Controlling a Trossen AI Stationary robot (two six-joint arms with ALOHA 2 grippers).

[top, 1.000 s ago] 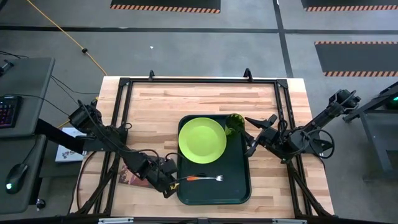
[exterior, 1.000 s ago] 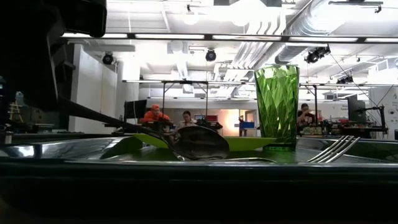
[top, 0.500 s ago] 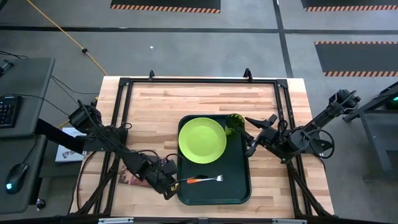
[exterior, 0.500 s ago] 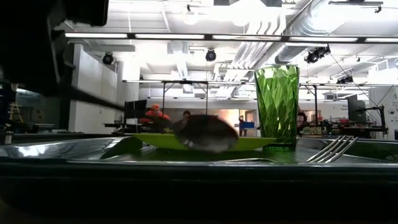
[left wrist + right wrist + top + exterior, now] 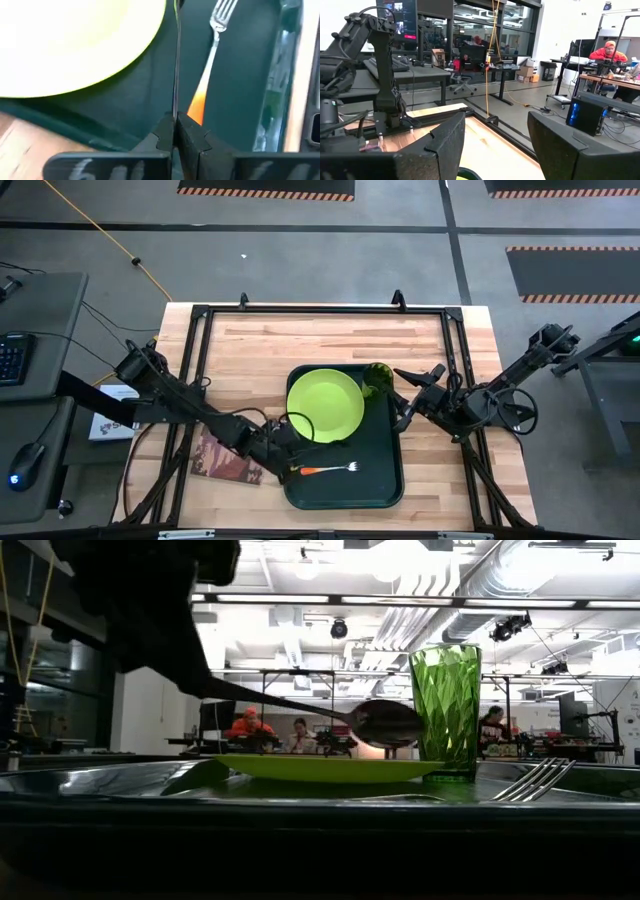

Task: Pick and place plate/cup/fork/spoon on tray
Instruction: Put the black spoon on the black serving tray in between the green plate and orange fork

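Progress: we judge the task nearly done. The plate, the cup and the fork already rest on the tray; only the spoon is left to set down.
Left gripper: we see it at the tray's near-left corner, clenched on the spoon's handle; in the left wrist view the two fingers pinch the thin handle between them.
Spoon position: we see it held in the air above the tray, between the plate's near edge and the fork, touching neither as far as we can tell.
Spoon axis: its long axis runs out from the gripper toward the right, close to level, bowl leading, roughly alongside the fork.
Fork axis: handle to the left, tines to the right.
Right gripper: waiting just right of the cup, fingers spread, holding nothing.
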